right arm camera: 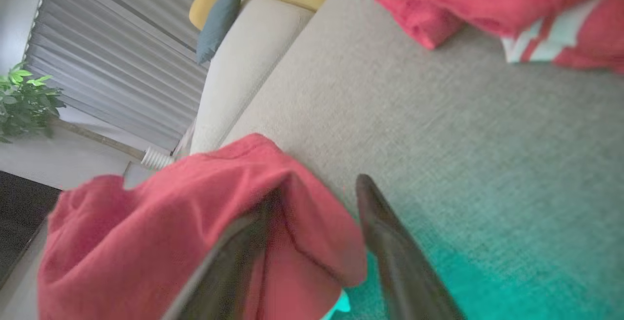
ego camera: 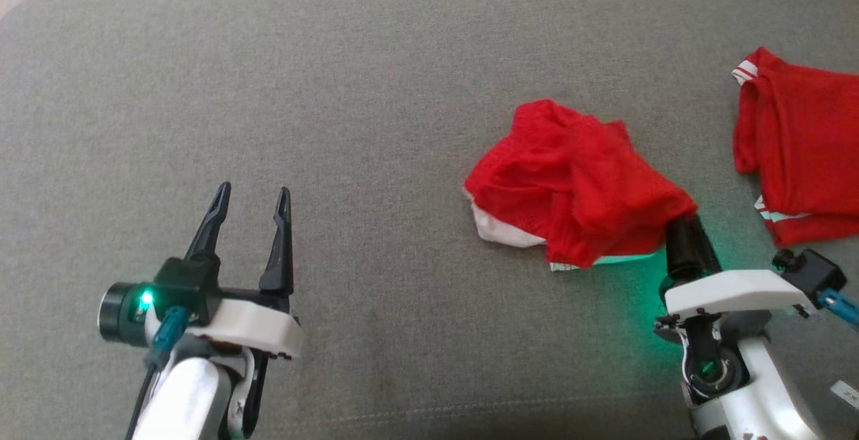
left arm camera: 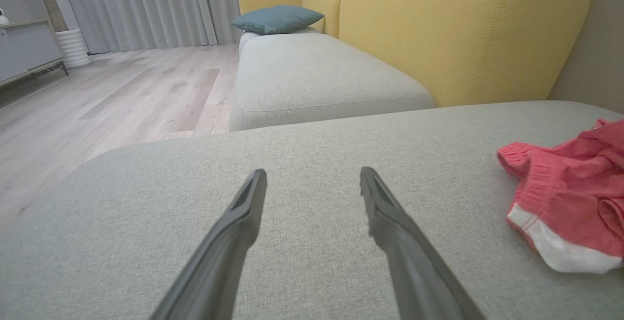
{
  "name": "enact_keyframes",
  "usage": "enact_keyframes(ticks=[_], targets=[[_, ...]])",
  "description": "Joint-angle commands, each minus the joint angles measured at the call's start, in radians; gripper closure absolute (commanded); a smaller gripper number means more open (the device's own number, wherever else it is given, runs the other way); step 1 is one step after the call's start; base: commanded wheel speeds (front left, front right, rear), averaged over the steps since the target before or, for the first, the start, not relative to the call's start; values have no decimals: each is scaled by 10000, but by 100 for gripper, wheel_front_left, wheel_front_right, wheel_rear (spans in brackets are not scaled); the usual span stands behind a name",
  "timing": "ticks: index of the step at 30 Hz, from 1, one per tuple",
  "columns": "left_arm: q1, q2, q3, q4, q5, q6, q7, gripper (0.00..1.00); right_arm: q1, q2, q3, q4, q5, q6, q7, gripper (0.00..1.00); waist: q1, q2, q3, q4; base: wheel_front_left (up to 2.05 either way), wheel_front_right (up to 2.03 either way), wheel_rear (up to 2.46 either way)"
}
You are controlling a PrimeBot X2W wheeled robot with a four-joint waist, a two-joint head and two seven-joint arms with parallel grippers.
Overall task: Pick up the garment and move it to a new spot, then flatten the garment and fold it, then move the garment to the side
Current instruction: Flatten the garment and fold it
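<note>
Left gripper, nearest the lens, hovers empty with fingers spread wide over the grey sofa seat; the red garment lies crumpled right of centre, one end draped over a finger of the right gripper, whose fingers stand parted and pinch nothing visible. Light, limp mesh, it looks likely to sag; the white-trimmed hem offers the surest hold. Its long axis runs roughly left to right, pointing nowhere clearly; a second red garment lies apart

Left tool points forward, fingers spread wide; right tool angles inward, fingers parted.
</note>
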Motion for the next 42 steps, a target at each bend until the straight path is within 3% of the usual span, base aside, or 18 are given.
enact_keyframes(ticks=[1, 5, 9, 20, 26, 38, 42], targets=[[-441, 134, 298, -294, -84, 5, -92, 0, -85, 0, 218, -348, -175, 35, -284, 0, 0, 0, -29, -19, 0, 0, 0], [-334, 172, 327, -327, -105, 73, -98, 0, 86, -415, 476, -917, -1262, 35, -1018, 0, 0, 0, -145, -70, 0, 0, 0], [-189, 228, 379, -406, -134, 154, -102, 0, 413, -930, 682, -1889, -3092, 35, -1303, 0, 0, 0, -294, -145, 0, 0, 0], [230, 316, 528, -647, -182, 430, -117, 0, 1623, -1231, 702, -5405, -6494, 35, 107, 0, 0, 0, -765, -193, 0, 0, 0], [587, 350, 526, -853, -143, 633, -122, 0, 2267, -833, 578, -6441, -6915, 35, 809, 0, 0, 0, -957, -60, 0, 0, 0], [661, 434, 498, -969, -122, 773, -90, 0, 2473, -582, 375, -6723, -6874, 35, 1015, 0, 0, 0, -919, -39, 0, 0, 0], [430, 439, 276, -1050, -27, 624, -67, 0, 2458, -582, 398, -6770, -6889, 35, 1025, 0, 0, 0, -813, -74, 0, 0, 0]])
